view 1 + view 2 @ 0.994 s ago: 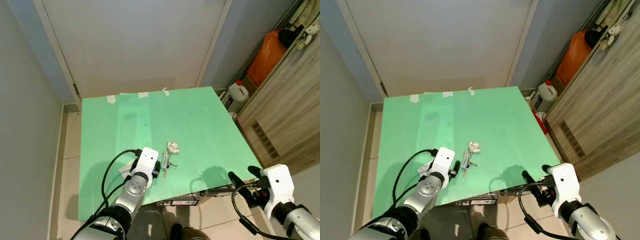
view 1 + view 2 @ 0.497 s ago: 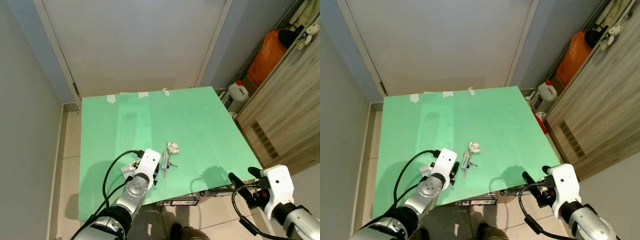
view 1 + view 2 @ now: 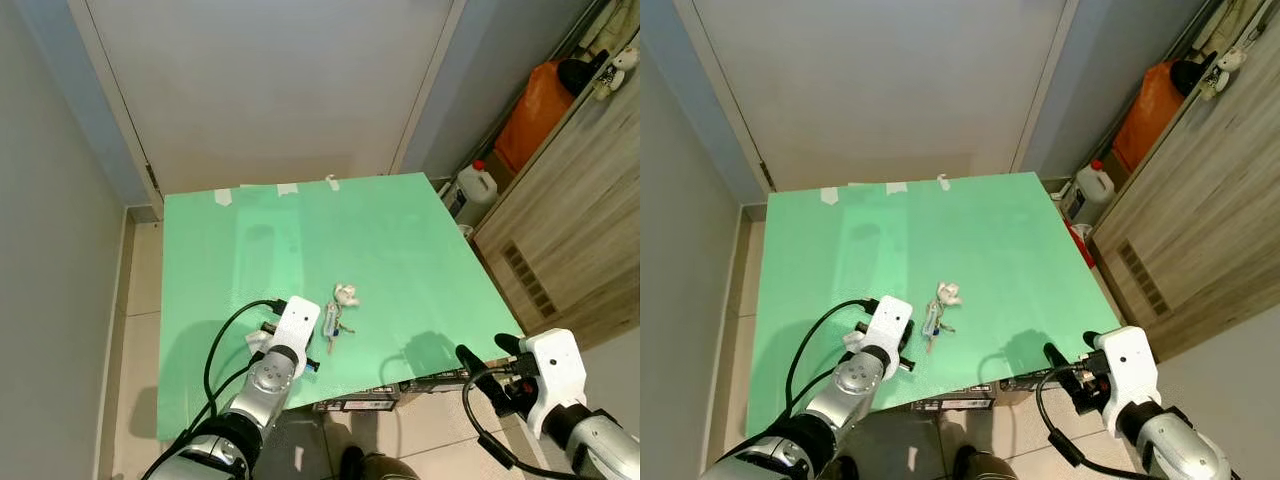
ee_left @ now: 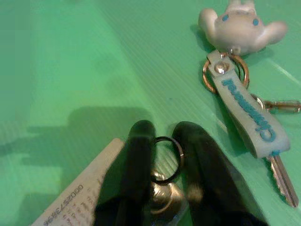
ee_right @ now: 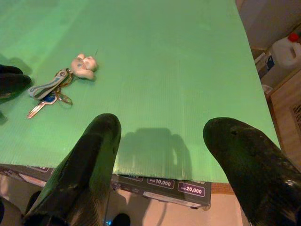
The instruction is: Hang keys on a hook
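A bunch of keys (image 3: pixel 333 322) with a blue strap (image 4: pixel 247 110) and a white figure charm (image 4: pixel 240 26) lies on the green board (image 3: pixel 300 230), near its front edge. My left gripper (image 4: pixel 164 129) is low over the board just left of the keys, not touching them. Its fingers are close together on a small metal ring (image 4: pixel 167 153), which has a white printed tag (image 4: pixel 70 202) beside it. My right gripper (image 5: pixel 162 127) hangs open past the board's front right edge (image 3: pixel 485 350), holding nothing.
A pale door stands behind the board, with bits of tape (image 3: pixel 285 189) on the far edge. To the right are a wooden cabinet (image 3: pixel 570 220), a white jug (image 3: pixel 480 185) and an orange bag (image 3: pixel 535 110). Printed boxes (image 5: pixel 188 188) sit under the front edge.
My left gripper has hardly moved. The keys and my right arm have not moved.
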Available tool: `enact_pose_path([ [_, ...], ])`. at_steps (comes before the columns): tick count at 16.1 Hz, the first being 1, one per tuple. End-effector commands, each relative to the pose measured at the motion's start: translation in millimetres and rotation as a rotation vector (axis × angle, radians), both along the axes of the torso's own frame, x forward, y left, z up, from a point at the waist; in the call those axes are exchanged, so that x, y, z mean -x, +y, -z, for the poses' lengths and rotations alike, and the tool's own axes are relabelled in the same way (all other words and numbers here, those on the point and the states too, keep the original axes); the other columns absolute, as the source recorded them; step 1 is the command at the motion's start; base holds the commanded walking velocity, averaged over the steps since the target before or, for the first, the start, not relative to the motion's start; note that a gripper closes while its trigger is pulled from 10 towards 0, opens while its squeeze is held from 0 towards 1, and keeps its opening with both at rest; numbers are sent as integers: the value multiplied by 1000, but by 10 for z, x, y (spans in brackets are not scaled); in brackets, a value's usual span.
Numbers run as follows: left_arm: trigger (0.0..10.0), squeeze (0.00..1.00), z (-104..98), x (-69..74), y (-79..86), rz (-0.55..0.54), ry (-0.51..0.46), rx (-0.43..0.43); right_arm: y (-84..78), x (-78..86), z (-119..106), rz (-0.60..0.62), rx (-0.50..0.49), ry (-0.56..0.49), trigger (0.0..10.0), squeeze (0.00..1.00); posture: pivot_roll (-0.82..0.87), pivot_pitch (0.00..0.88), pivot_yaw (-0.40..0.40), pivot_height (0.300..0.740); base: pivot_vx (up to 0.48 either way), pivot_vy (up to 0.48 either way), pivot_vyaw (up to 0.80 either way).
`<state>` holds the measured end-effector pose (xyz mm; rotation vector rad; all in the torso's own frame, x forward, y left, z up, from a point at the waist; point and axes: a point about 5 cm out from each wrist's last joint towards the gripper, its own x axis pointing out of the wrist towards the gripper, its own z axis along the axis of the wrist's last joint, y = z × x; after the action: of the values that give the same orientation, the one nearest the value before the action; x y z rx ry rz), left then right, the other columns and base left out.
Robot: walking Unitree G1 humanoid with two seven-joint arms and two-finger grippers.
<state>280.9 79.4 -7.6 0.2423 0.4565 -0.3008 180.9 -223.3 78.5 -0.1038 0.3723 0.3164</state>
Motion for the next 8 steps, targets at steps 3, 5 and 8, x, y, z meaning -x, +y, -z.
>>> enact_pose_path([
  [3,0,0,-112,-58,-4,2,-69,45,5,-64,73,3,-11,16,10000,0,-224,107,-90,740,0,0,0],
  [5,0,0,-226,-98,35,-4,-131,83,104,-226,128,-17,-32,0,10000,0,-167,55,-88,740,0,0,0],
  [8,0,0,-342,-126,142,11,-194,76,259,-526,139,-32,-72,-51,10000,0,-88,0,-80,740,0,0,0],
])
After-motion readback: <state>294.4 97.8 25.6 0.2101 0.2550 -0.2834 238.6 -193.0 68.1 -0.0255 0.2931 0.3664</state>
